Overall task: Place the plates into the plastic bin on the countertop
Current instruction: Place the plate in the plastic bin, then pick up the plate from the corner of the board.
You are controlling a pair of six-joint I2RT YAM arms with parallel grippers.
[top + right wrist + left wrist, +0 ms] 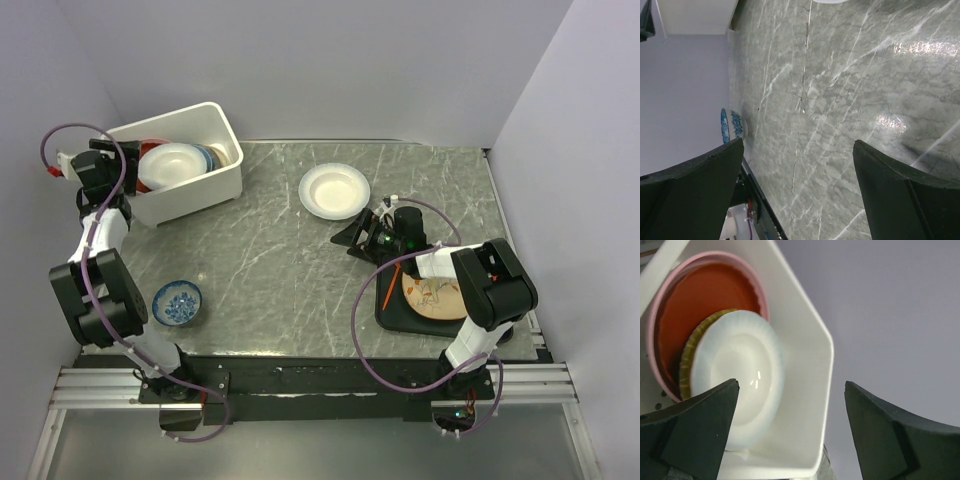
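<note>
The white plastic bin (222,182) stands at the back left of the countertop (280,270). It holds several plates on edge: a white plate (172,163) in front, with red-orange, blue and others behind. In the left wrist view the white plate (735,375) leans on a woven yellow one (686,355), a red-orange one (705,300) and a pink one (759,285). My left gripper (118,152) is open and empty at the bin's left end (791,390). Another white plate (334,190) lies on the countertop. A cream plate with a twig drawing (437,297) lies on a black tray (395,312). My right gripper (362,228) is open and empty between them (798,147).
A small blue-and-white patterned bowl (177,302) sits at the front left and shows in the right wrist view (731,126). A thin orange stick (392,283) lies on the tray's left side. Lilac walls enclose the table on three sides.
</note>
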